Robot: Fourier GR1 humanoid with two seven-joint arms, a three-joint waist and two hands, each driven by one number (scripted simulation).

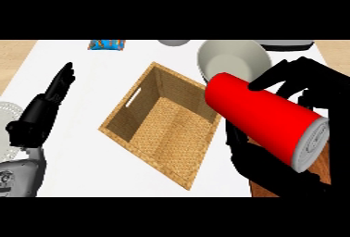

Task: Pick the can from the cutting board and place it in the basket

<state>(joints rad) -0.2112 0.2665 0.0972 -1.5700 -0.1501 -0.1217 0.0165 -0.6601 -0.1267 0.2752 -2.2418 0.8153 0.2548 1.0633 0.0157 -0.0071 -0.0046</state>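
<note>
As seen from above, a white table [82,176] carries a square wicker basket [147,99] turned like a diamond near the middle of the view. The basket is open at the top, with a woven floor and a slot handle in its left wall.

At the right, the right robot hand [301,81] is clamped on a red can [263,115], its black fingers curled over the can's upper side and more of the hand showing below it. The can is lifted and tilted on its side, its grey end facing the lower right. It sits just right of the basket's right corner, partly overlapping the rim in this view. Under the hand, at the lower right, a strip of brown cutting board [263,187] shows.

At the left, the left robot hand [51,99] rests open, fingers straight and pointing up, holding nothing.

Behind the basket stands a pale bowl [232,55], partly hidden by the can. Farther back lie a small blue packet [107,44] and a grey round object [175,42] at the table's far edge. A pale patterned plate [10,115] shows at the left edge.
</note>
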